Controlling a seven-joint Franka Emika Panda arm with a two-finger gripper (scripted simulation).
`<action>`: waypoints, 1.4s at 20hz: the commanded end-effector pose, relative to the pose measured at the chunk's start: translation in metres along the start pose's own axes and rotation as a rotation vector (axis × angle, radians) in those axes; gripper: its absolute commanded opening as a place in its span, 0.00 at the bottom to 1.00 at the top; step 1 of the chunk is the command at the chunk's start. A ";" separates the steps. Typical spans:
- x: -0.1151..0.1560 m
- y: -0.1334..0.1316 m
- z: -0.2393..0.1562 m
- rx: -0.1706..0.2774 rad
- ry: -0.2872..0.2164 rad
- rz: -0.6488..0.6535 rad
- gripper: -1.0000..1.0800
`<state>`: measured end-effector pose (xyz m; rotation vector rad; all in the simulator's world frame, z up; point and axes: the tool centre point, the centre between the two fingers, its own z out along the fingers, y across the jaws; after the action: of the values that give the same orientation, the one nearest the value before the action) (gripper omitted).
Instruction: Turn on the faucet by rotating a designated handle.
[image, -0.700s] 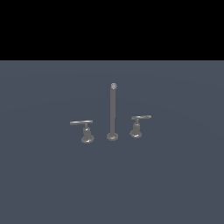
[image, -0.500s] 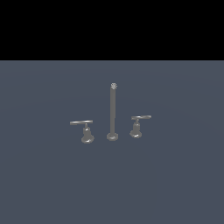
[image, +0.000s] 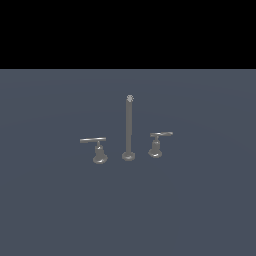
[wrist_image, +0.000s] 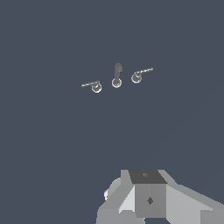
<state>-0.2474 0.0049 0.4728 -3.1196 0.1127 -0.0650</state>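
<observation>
The faucet is a small grey metal set on the dark floor, with a tall thin upright spout on a round base. The designated handle, with the long flat lever bar on a bell-shaped base, stands on the exterior view's left of the spout. The smaller handle stands on the right. In the wrist view the faucet is far off and small, with the designated handle beside it. My gripper's body shows only at the bottom edge of the wrist view, and no fingers are visible.
Grey blocky parts of the arm fill one edge of the wrist view. The faucet stands on a flat dark grey-blue floor. No other objects show.
</observation>
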 end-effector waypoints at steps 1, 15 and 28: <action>0.002 -0.006 0.010 -0.001 -0.001 0.034 0.00; 0.024 -0.055 0.093 -0.010 -0.006 0.320 0.00; 0.059 -0.096 0.175 -0.016 -0.011 0.599 0.00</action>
<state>-0.1792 0.0954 0.3115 -2.9687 0.9813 -0.0366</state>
